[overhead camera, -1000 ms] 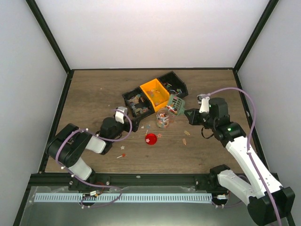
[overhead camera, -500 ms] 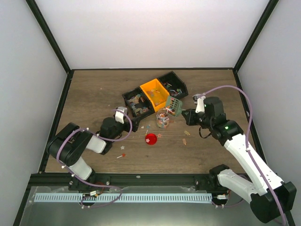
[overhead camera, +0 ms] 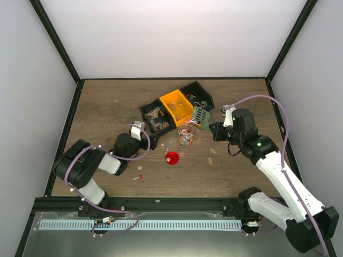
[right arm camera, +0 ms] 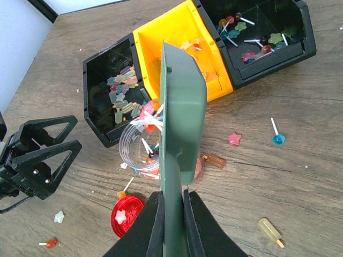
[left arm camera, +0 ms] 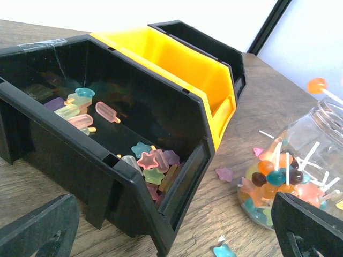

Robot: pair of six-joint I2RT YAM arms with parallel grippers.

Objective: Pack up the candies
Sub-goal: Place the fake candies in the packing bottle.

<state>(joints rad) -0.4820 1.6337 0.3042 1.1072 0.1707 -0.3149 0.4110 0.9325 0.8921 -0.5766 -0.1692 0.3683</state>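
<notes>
**Right wrist view: scoop tipped over the jar mouth**

We see the right gripper (right arm camera: 172, 217) clenched on the handle of the green slotted plastic scoop (right arm camera: 182, 101). Its blade stands edge-on and tilted above the clear round plastic jar (right arm camera: 133, 143). We judge it is held this way so that sweets slide into the opening.

The candies (left arm camera: 266, 179), tiny multicoloured lollipops, stars and ice-pop shapes, partly fill the jar. More lie in the nearer black plastic bin (left arm camera: 64, 144), and others are strewn over the wooden table (right arm camera: 300, 176).

The left gripper (right arm camera: 78, 131) rests low near the jar's side with its fingers spread wide, holding nothing. It is probably placed there to steady the jar.

Room is tight behind the jar, where the black bin's corner and the yellow plastic bin (left arm camera: 177, 75) stand just beside it. The round red lid (right arm camera: 127, 214) lies near in front. To the right the wood carries only scattered sweets, so we would draw the scoop back that way.
</notes>
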